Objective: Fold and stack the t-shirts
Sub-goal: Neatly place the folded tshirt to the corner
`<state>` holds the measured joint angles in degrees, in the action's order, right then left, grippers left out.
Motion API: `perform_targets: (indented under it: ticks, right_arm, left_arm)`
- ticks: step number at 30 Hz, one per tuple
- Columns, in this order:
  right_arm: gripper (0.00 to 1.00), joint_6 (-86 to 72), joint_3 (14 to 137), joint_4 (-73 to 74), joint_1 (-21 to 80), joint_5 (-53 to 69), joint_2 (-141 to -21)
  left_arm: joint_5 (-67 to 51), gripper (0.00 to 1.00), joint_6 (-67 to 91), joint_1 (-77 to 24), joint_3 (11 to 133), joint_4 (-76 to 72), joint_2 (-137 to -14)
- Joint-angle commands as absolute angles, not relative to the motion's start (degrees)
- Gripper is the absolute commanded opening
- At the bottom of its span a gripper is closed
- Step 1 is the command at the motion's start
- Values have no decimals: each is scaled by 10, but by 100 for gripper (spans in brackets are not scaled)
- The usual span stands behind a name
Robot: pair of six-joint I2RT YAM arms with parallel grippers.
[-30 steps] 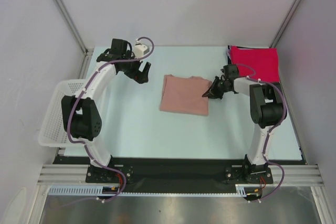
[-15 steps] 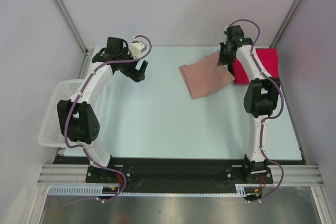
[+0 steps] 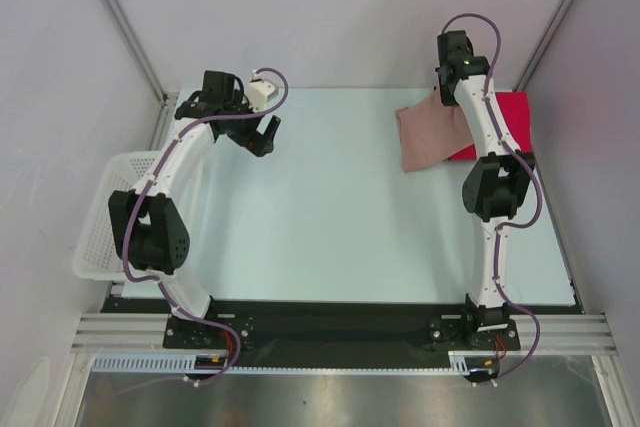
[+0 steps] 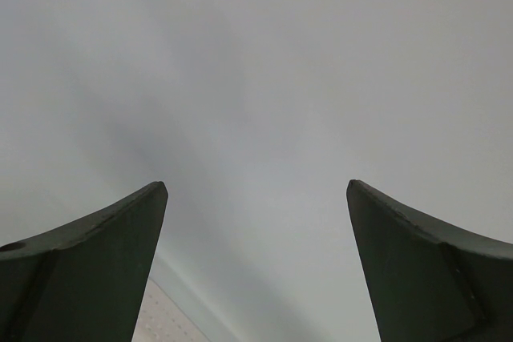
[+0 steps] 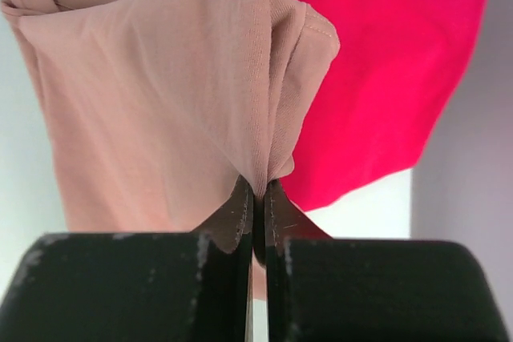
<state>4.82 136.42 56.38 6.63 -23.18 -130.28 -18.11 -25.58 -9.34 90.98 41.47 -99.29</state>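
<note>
Pinches a bunched fold of the dusty-pink t-shirt in the right tool, jaws pressed together with only cloth between them. Holds that shirt near the far right corner of the tabletop, where it spreads down and to the left from the grip. Overlaps, in the top view, the left edge of the bright red t-shirt. Cannot tell whether the pink shirt's lower edge touches the tabletop or hangs just clear of it. Shows plain knit and a stitched hem on the visible pink face in the right wrist view, with red cloth behind and to the right of it. Finds the red shirt folded flat in the far right corner, close to the right edge.

Holds the left tool raised over the far left part of the tabletop, well apart from both shirts, fingers spread wide with nothing between them. Faces mostly the pale tabletop in the left wrist view. Has the white lattice basket just beside the left edge of the tabletop.
</note>
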Motion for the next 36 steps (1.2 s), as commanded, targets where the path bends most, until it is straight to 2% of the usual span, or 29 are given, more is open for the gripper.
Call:
perform_targets:
  ticks: [1, 15, 24, 36]
  right_arm:
    - [0, 93, 1402, 557, 64, -294, -1251]
    - [0, 130, 1435, 538, 51, -330, -1211]
    - [0, 122, 1431, 526, 37, -292, -1204]
    - [0, 94, 1387, 461, -40, -236, -1244]
  left_arm:
    - [-178, 100, -266, -89, 931, 417, -983]
    - [-173, 100, -270, -89, 930, 417, -984]
    - [-168, 100, -269, -89, 931, 416, -987]
    - [-162, 100, -272, -89, 926, 417, -986]
